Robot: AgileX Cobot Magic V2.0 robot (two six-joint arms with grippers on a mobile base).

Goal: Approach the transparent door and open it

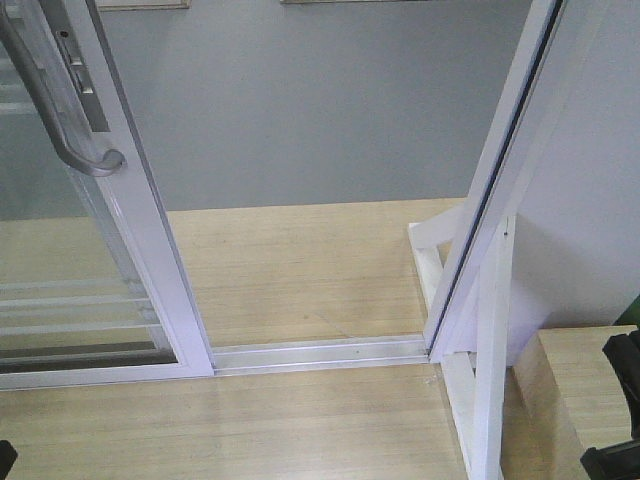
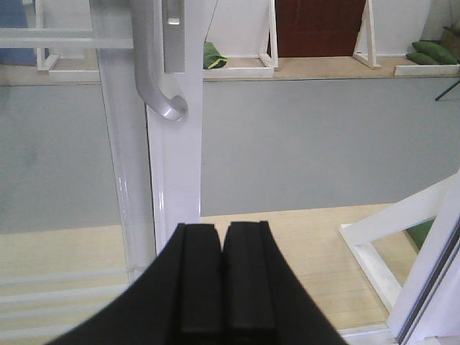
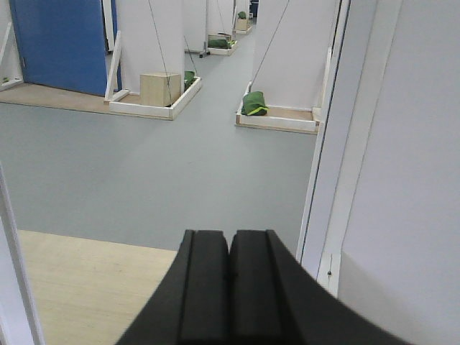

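Note:
The transparent door (image 1: 150,230) stands at the left of the front view, a glass panel in a glossy white frame with thin white bars low down. Its curved grey handle (image 1: 70,125) hangs near the frame's edge. The door is slid left, and a wide gap runs to the white jamb (image 1: 490,200) on the right. In the left wrist view the door frame (image 2: 176,165) and handle (image 2: 162,93) lie ahead and above my left gripper (image 2: 221,233), which is shut and empty, apart from the door. My right gripper (image 3: 230,241) is shut and empty, facing through the opening.
A metal floor track (image 1: 320,352) crosses the wooden floor between door and jamb. A white brace frame (image 1: 470,330) stands by the jamb at right. Grey floor lies beyond. White partitions, a blue door (image 3: 61,43) and green bags (image 3: 253,104) stand far off.

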